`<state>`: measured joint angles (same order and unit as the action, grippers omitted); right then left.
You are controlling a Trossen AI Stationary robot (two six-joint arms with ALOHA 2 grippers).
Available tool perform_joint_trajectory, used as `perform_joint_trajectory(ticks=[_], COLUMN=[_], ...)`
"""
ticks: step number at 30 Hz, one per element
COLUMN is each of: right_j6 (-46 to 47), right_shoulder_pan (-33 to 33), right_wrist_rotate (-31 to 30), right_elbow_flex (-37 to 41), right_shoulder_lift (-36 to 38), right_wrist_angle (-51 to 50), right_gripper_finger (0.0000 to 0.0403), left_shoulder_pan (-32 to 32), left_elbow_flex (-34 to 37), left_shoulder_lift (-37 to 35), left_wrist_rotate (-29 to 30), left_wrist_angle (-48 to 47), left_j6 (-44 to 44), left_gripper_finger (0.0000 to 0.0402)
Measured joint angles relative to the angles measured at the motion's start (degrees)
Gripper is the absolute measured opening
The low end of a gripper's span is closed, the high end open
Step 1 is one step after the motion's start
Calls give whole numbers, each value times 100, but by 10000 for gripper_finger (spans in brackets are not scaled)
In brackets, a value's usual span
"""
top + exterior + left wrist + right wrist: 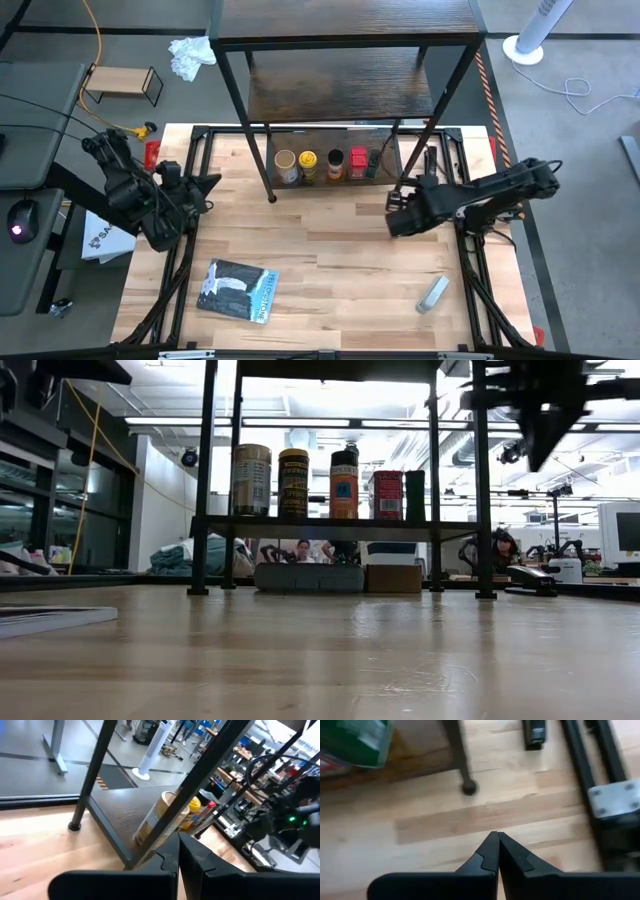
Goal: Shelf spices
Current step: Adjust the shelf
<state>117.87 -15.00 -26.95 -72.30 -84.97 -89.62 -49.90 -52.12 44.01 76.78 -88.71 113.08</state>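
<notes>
Overhead view: the shelf (345, 40), a dark wood-grain unit w/ thin black frame, fills the upper centre of the frame. On its lowest board, centre of frame, all five spices sit in one row: tan-lidded jar (286, 166), yellow-lidded jar (308, 164), brown jar (335, 164), red one (358, 163), and small black one (374, 163). Count: 5 of 5 shelved, none left on the table, so the task looks done or nearly so; at most the arms need parking. Left gripper (208, 186) is at centre left, clenched on nothing, well apart from the jars. Right gripper (391, 212) is at centre right, just below the shelf's right legs, also clenched and empty. Other items, 1 each: flat blue-grey packet (237, 290) lower left on the table (330, 250), grey-white tube (432, 294) lower right, small light-wood rack (120, 82) upper left, off the table.
</notes>
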Motion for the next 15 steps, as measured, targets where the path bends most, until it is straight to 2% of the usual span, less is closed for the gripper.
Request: perform_joint_trajectory(ticks=[2, 5, 9, 12, 15], right_j6=[-222, -68, 517, 81, -566], right_shoulder_pan=[17, 123, 457, 713, 914], right_wrist_rotate=[130, -105, -1286, -2136, -2597], right_elbow_flex=[200, 531, 875, 877, 760], right_shoulder_lift=[264, 671, 1242, 1607, 1921], right_wrist_angle=[-52, -21, -48, -38, -46], right_gripper_finger=[0, 0, 0, 0, 0], left_shoulder_pan=[67, 298, 909, 1228, 1426], left_elbow_flex=[0, 0, 0, 0, 0], left_shoulder_lift=[-64, -153, -150, -151, -151], left_wrist_rotate=[-58, -32, 431, 823, 1062], left_wrist_angle=[0, -4, -1, 16, 53], left_j6=[-140, -216, -222, -227, -214], left_gripper_finger=[1, 1, 0, 0, 0])
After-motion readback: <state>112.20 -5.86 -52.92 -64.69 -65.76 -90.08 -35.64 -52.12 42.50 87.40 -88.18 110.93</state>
